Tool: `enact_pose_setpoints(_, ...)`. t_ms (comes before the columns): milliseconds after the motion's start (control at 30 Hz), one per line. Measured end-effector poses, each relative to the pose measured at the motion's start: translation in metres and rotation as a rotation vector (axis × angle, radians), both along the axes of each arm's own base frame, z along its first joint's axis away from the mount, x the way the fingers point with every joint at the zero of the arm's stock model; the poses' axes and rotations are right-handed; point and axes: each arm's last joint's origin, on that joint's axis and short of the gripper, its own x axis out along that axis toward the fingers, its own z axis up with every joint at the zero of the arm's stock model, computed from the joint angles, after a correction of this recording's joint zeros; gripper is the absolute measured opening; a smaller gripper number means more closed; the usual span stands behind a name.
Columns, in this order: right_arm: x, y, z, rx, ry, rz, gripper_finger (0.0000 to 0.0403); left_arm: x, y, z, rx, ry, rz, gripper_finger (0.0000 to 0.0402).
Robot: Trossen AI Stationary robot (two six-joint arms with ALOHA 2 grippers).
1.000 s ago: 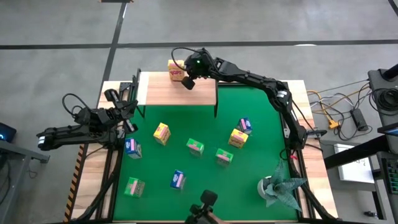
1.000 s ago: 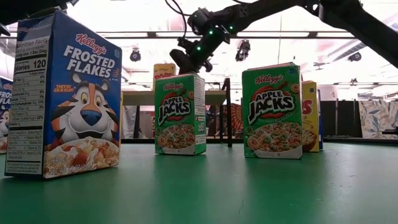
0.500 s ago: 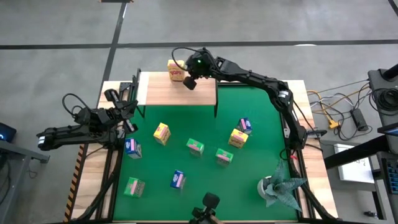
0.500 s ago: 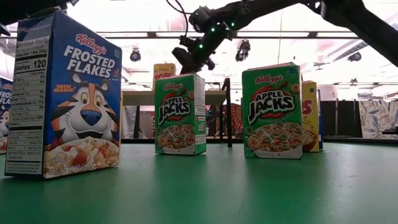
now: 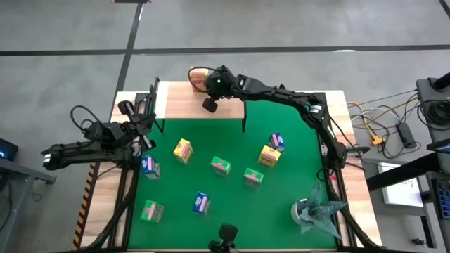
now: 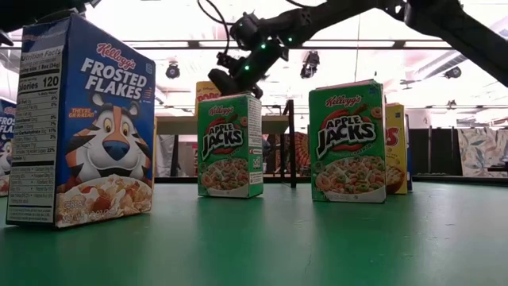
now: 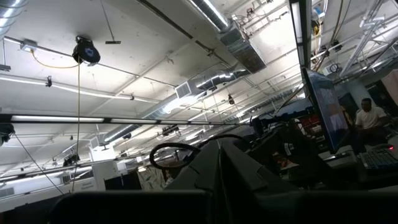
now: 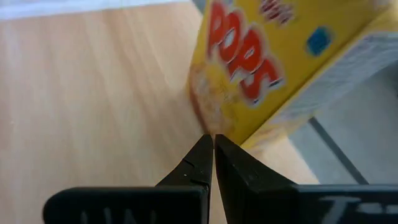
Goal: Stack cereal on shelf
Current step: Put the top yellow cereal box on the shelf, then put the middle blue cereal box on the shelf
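Green matting (image 5: 232, 151) is covering the table, with the wooden shelf (image 5: 179, 102) standing along its far edge. Eight cereal boxes (image 5: 221, 165) are sitting scattered on the mat. A yellow box (image 5: 197, 76) is perching at the shelf's far edge. The right gripper (image 5: 209, 105), fingers pinched together and empty, is hovering above the shelf, its tips pointing at the box's base. Compared with a second ago, the box is sitting in about the same spot. The left gripper (image 5: 145, 121), closed, is waiting at the table's left edge.

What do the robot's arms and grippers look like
Both arms are dark, slim and jointed, with black cables looping along them. The right arm shows small green lights near its wrist. Each gripper, left and right, ends in two dark, tapering fingers.
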Motion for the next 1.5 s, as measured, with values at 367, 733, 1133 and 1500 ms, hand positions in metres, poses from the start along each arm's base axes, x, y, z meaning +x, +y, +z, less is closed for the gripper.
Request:
enact_pose_setpoints(367,0.002,-0.004,0.000,-0.027,-0.030,0.000,0.0009,0.000,0.000,0.000,0.000,0.000,0.000,0.0000)
enact_pose_setpoints(733,-0.001,0.014,0.002,-0.022,0.075,0.056,0.0009,0.000,0.000,0.000,-0.002,0.005,-0.001,0.0000)
enact_pose_setpoints(1133,-0.014,0.111,0.027,-0.116,0.188,0.270,0.0009,0.007,0.001,-0.004,-0.207,-0.010,-0.132,0.0000)
enact_pose_setpoints(1500,-0.060,0.162,0.016,-0.203,0.005,0.367,0.0009,0.031,0.004,-0.020,-0.523,0.079,-0.263,0.0000)
